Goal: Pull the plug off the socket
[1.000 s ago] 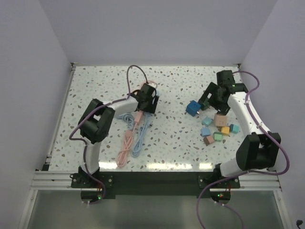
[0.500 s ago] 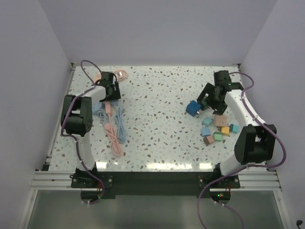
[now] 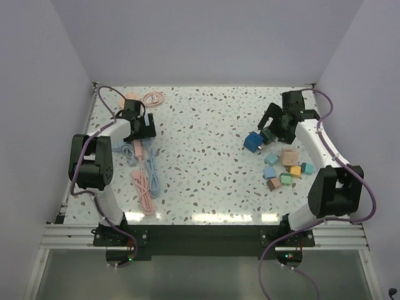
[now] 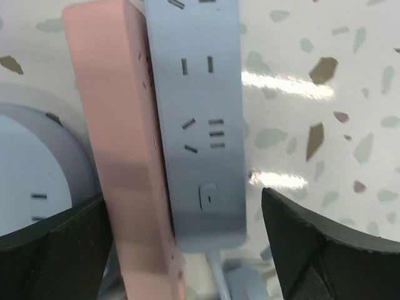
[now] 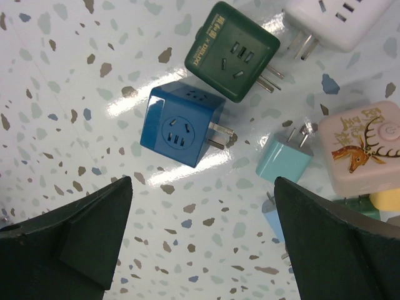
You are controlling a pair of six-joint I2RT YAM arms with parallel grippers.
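A pink power strip [image 4: 119,144] and a blue-grey power strip [image 4: 197,119] lie side by side on the table. The blue-grey strip's sockets are bare; no plug shows in them. My left gripper [image 4: 187,250] is open and straddles the cable ends of both strips, its fingers [image 4: 325,244] standing clear of them. In the top view the left gripper [image 3: 139,128] sits at the far left over the strips [image 3: 137,149]. My right gripper [image 5: 203,244] hangs open just short of a blue cube plug [image 5: 181,125], which lies loose with its prongs to the right.
A dark green plug [image 5: 231,50], a white adapter [image 5: 337,22], a teal plug [image 5: 284,156] and a pink deer-print block [image 5: 362,147] lie around the blue one. The pink and blue cables [image 3: 147,187] trail towards the near edge. A round grey socket unit [image 4: 31,181] touches the pink strip.
The left arm swung to the far left, dragging both strips and their cables along, and its jaws have now opened off them. The right arm barely moved.
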